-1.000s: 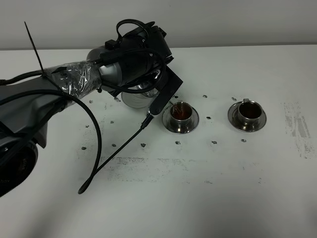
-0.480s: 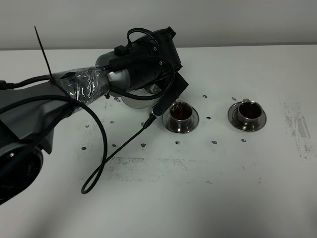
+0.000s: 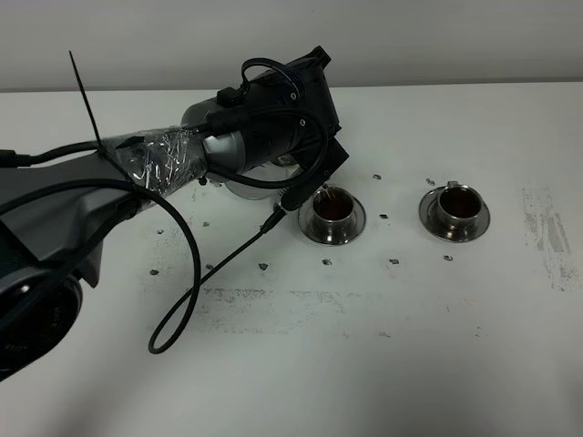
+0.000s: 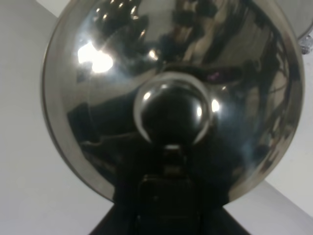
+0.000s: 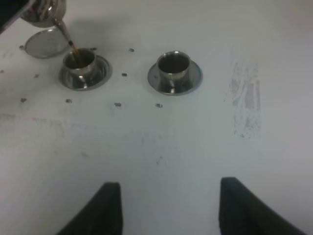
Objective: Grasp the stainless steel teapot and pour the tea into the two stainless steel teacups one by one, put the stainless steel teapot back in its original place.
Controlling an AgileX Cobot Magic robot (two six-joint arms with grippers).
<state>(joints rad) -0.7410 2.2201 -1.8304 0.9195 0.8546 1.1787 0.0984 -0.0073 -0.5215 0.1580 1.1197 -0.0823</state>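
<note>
The left gripper (image 3: 262, 106) was closed on the teapot (image 4: 171, 73) and held it clear of the white table (image 3: 383, 364), tipped so that its thin spout pointed down over the left cup (image 3: 332, 208). In the right wrist view a thin brown stream of tea (image 5: 72, 48) ran from the spout into that cup, which stood on its round saucer (image 3: 332, 238). The left wrist view was almost filled by the pot's mirror-bright lid and its round knob (image 4: 172, 115), with the dark gripper close beside the knob; just where the fingers met the pot could not be made out. A flat round steel disc (image 5: 44, 44) lay on the table beneath the pot, just beside the left cup's saucer. The right cup (image 3: 458, 206) stood on a saucer of its own, well apart from the left one, with dark tea in it. The right gripper (image 5: 171, 183) hung over bare table with its fingers spread wide and nothing between them, well away from both cups. A black cable (image 3: 195, 264) looped from the left arm down onto the table.
</note>
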